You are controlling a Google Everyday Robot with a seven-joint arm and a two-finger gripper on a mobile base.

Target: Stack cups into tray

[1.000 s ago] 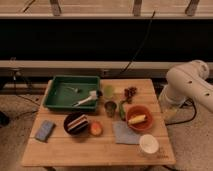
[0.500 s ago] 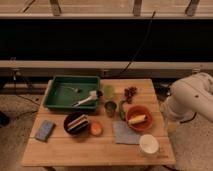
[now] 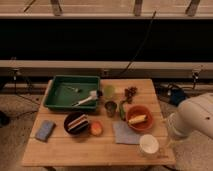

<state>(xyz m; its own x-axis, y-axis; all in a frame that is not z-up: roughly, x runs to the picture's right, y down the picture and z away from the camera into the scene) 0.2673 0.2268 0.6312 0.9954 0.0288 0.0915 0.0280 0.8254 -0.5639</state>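
**Take the white cup first, then nest the two smaller ones**

The gripper is hidden behind the bulky white arm [image 3: 194, 120] at the right edge of the wooden bench [image 3: 65, 152]. Its jaws stand open and carry nothing. All the cups sit on the bench, none yet in the large rectangular dark-green plastic tray [image 3: 75, 78] at the far left.

The small round white cup [image 3: 149, 145] stands at the front right corner, just beside the arm, so it looks like the first pick. Being the widest, it should go into the tray first as the base, on bare floor away from the white-handled utensil [image 3: 86, 99] lying there. The jaws should come straight down over one wall of the cup and lift it clear of the grey cloth [image 3: 124, 132] and the orange bowl [image 3: 137, 117] nearby.

The translucent pale green cup [image 3: 108, 91] and the metallic dark grey cup [image 3: 110, 107] stand close together just right of the tray and can then nest inside.

Count: three cups, one tray, one orange bowl, one black bowl with cake [image 3: 77, 122], one flat blue sponge [image 3: 45, 130], one grey cloth
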